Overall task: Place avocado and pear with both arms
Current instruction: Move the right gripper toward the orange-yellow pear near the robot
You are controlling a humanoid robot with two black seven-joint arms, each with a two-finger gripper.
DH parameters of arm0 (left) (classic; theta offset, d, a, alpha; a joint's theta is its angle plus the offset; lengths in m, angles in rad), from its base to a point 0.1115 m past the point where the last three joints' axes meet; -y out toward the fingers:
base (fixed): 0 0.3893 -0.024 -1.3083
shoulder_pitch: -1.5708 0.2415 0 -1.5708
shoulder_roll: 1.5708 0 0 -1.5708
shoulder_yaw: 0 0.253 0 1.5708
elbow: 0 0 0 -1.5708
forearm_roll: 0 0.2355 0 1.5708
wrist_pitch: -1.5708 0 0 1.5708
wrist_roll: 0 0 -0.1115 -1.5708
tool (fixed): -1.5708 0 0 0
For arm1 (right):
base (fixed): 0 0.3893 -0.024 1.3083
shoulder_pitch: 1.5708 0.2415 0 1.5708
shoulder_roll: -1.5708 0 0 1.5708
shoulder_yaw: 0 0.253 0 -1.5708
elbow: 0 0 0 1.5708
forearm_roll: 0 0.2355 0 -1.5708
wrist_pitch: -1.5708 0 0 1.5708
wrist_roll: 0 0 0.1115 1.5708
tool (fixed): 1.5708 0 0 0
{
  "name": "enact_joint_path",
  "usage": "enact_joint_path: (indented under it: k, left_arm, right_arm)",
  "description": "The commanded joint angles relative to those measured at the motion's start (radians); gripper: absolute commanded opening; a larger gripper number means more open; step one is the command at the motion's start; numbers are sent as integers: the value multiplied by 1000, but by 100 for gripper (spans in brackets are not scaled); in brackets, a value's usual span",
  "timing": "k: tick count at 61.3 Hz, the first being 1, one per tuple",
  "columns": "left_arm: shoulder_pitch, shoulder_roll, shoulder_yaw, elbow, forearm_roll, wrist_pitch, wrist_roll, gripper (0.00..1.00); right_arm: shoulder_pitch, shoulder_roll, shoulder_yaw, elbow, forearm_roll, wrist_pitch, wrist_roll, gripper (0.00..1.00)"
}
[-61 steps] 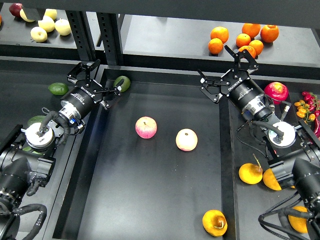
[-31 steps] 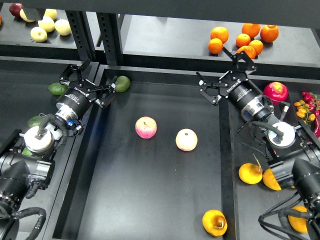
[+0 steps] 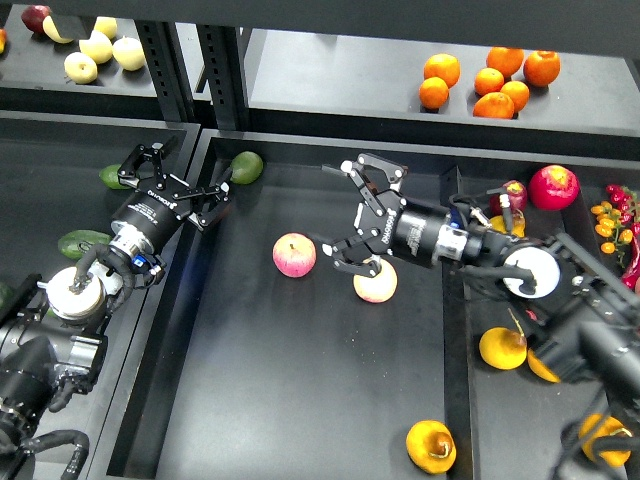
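Black metal shelving (image 3: 330,75) behind black trays (image 3: 300,400) (even overhead light)

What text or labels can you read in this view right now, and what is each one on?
White lettering on the left gripper body: too small and slanted to read.
White lettering on the right gripper body: blurred, unreadable.
No writing shows on the fruit, the tray or the shelves.

No legible text or labels.

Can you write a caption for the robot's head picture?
Right claw open above two apples; left claw open near an avocado.
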Motion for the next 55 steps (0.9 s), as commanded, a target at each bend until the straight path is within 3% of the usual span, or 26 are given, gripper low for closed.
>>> enact_joint_path:
  k: [1,18,35,55]
  left_arm:
    - [6,0,0,-1,0,0,0,99]
    - [6,0,0,0,2,0,0,99]
    - [7,0,0,0,2,0,0,99]
    - [21,0,-3,-8,0,0,-2,99]
  right_arm:
    - [19,-99,-69,54,58,0,-26,96]
    - [24,-256,-244,142,66,0,-26,96]
    - [24,-314,-399,159,44,0,-26,97]
    - [13,-346,-546,105,-191,0,-26,99]
